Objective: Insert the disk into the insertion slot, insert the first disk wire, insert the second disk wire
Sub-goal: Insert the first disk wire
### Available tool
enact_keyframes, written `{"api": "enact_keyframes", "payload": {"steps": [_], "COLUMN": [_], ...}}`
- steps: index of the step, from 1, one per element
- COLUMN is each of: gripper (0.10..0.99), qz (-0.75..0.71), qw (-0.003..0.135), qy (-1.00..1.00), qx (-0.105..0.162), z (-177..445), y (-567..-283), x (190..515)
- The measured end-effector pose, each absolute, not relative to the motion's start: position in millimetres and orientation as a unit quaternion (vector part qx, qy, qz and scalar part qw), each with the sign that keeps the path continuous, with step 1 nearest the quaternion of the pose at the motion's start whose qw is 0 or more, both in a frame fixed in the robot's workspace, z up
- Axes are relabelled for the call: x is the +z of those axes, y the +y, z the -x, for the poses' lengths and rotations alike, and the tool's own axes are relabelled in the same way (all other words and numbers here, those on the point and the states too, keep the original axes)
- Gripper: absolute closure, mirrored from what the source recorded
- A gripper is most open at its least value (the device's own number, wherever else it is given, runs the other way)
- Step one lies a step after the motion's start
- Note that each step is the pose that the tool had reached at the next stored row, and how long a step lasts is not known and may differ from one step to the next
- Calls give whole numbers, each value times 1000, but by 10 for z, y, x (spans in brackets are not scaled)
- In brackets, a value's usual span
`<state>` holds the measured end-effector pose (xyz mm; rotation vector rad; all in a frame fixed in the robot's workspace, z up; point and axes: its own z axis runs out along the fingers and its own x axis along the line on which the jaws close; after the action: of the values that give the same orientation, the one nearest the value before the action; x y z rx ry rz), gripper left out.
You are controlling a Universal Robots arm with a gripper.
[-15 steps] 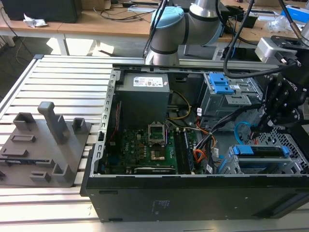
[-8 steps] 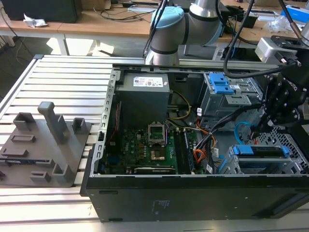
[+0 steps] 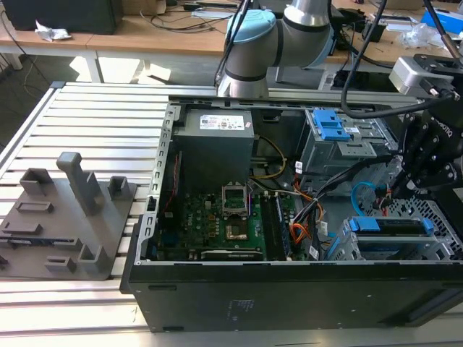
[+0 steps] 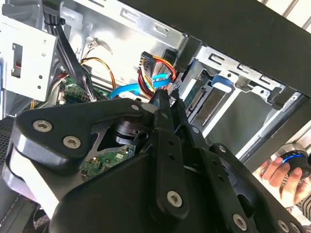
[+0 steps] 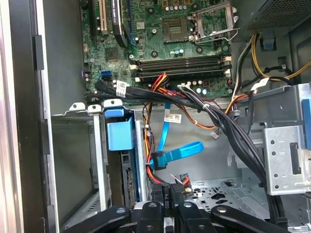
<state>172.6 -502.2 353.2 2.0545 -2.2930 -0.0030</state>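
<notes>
Disk (image 3: 391, 225) seated in slot (image 3: 434, 251), blue carrier framing its upper edge in the exterior view. In the first wrist view, blue carrier tab standing at the slot's mouth, with the grey drive edge just beside it. Gripper (image 5: 169, 208) just beside the slot, over the perforated floor of the case (image 3: 289, 296), clenched on a small black plug (image 5: 168, 194). Plug near the slot but apart from the disk. Red, orange and black wires (image 5: 154, 170) running from the plug along the slot's wall. Blue cable (image 5: 180, 153) looped near the slot, just past the fingertips. Motherboard (image 5: 170, 43) well beyond the slot. Outside the case, near the slot in the second wrist view, a person's hand (image 4: 278, 175) around a dark knob (image 4: 294, 162) with a blue ring.
</notes>
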Motion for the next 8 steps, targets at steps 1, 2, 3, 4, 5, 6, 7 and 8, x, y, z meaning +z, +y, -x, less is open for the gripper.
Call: {"api": "enact_keyframes", "payload": {"steps": [1, 2, 3, 4, 5, 6, 7, 8], "gripper": [906, 906, 906, 906, 906, 906, 906, 906], "qz": [-667, -667, -667, -667, -667, -667, -667, -667], "qw": [31, 31, 31, 31, 31, 31, 31, 31], "qy": [-744, -744, -744, -744, -744, -744, -744, -744], "qx": [-1, -1, -1, -1, -1, -1, -1, -1], "z": [-1726, -1725, -1726, -1726, -1725, -1726, -1726, -1726], "y": [-5045, -5062, -5105, -5126, -5141, -5152, -5171, -5184], "x": [3532, 3532, 3532, 3532, 3532, 3532, 3532, 3532]}}
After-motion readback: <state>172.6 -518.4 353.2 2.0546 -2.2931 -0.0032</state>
